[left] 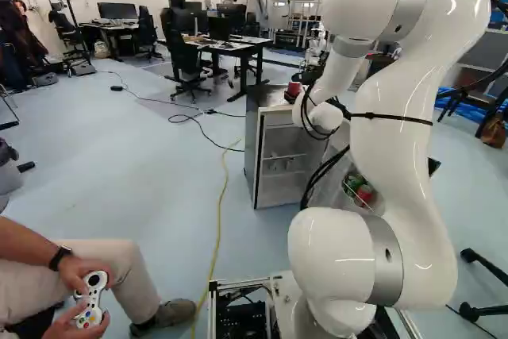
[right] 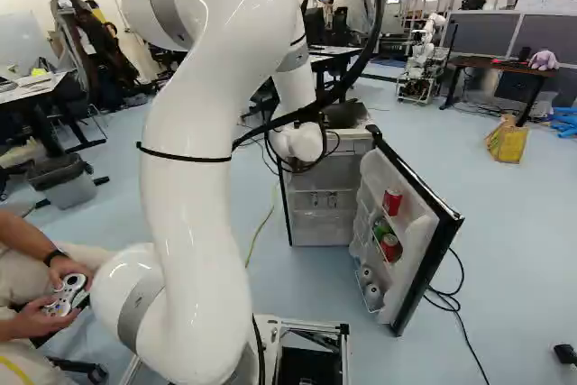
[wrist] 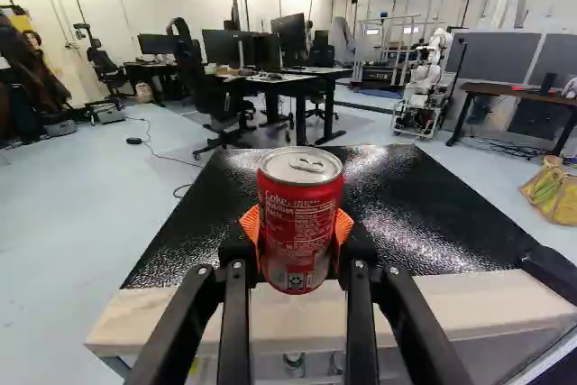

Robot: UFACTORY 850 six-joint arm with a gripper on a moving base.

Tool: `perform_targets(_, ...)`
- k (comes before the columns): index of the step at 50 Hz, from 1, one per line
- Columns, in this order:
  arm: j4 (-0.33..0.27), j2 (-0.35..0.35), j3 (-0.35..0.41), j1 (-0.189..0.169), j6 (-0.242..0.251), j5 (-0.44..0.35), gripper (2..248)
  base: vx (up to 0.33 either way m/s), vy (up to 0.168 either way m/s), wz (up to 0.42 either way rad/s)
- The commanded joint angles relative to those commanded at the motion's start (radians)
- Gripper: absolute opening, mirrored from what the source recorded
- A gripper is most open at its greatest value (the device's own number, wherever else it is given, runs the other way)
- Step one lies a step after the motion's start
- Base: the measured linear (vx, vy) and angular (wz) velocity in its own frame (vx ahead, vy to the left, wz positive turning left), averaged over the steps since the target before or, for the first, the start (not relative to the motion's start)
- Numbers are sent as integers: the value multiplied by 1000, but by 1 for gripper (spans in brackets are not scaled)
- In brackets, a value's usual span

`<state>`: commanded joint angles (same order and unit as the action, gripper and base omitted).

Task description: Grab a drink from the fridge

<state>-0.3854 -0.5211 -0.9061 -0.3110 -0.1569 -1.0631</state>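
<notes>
1. While your end effector (left: 298, 86) clasps the red can (wrist: 300, 223), you have it upright between both orange pads (wrist: 343, 225).
2. Ahead of your end effector spreads the black fridge top (wrist: 406, 223).
3. Below it, your fridge door (right: 416, 254) stands open, holding other cans (right: 392, 202).

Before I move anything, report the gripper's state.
Gripper: closed, holding a red drink can upright, gripped from both sides.
</notes>
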Motion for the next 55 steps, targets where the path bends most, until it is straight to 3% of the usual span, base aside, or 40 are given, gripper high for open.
perform_targets(55,0,-27,-36,5,0,0,97,0,0,0)
